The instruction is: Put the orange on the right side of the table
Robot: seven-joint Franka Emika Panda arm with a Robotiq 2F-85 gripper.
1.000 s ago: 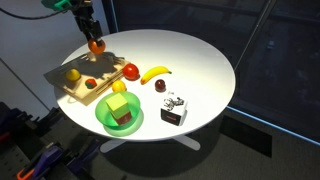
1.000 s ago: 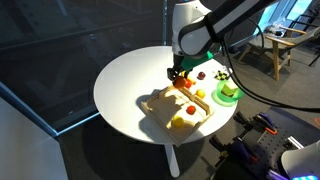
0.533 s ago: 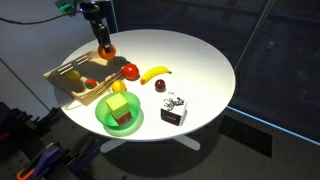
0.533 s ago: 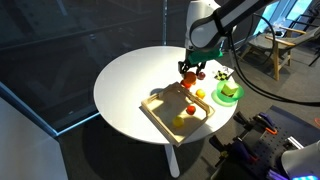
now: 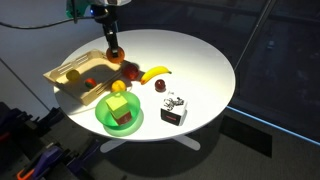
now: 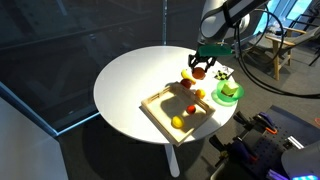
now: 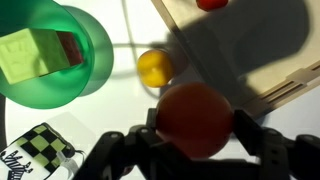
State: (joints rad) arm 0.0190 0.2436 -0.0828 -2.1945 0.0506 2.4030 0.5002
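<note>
My gripper (image 5: 112, 48) is shut on the orange (image 5: 114, 58) and holds it above the round white table (image 5: 200, 60), just past the wooden tray's edge and close to the red apple (image 5: 131, 71). In an exterior view the gripper (image 6: 200, 66) holds the orange (image 6: 198, 73) close to the red apple. In the wrist view the orange (image 7: 197, 120) fills the space between both fingers of the gripper (image 7: 197, 128), in shadow.
A wooden tray (image 5: 62, 72) holds a lemon and a small red fruit. A green bowl (image 5: 102, 120) with blocks, a small yellow fruit (image 7: 154, 67), a banana (image 5: 155, 73), a dark red fruit (image 5: 161, 87) and a checkered box (image 5: 175, 108) lie nearby.
My gripper has carried the orange away from above the tray's far corner, towards the red apple and the table's middle. Nothing else moved.
</note>
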